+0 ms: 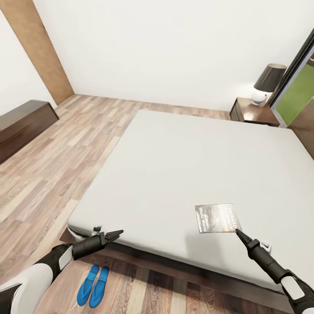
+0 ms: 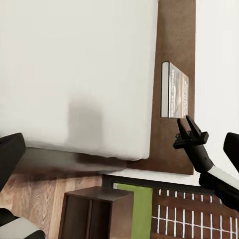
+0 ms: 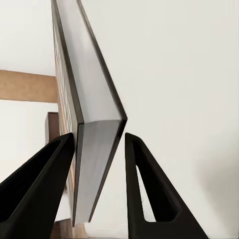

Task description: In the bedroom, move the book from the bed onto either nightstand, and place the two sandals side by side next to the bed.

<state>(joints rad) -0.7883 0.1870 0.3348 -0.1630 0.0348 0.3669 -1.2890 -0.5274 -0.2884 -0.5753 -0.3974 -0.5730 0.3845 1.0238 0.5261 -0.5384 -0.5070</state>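
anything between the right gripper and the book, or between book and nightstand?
Nothing between them: the right gripper already straddles the book edge, fingers either side. From there to the nightstand is bare bed; only the lamp occupies part of its top.

**You're in a home bedroom**

You face a large low bed (image 1: 174, 174) with a plain pale mattress on wood-plank floor (image 1: 56, 174), white walls around it. Beyond its far corner a dark nightstand (image 1: 253, 112) carries a black-shaded lamp (image 1: 267, 83) beside a tall window. A low dark cabinet (image 1: 22, 126) lines the left wall.
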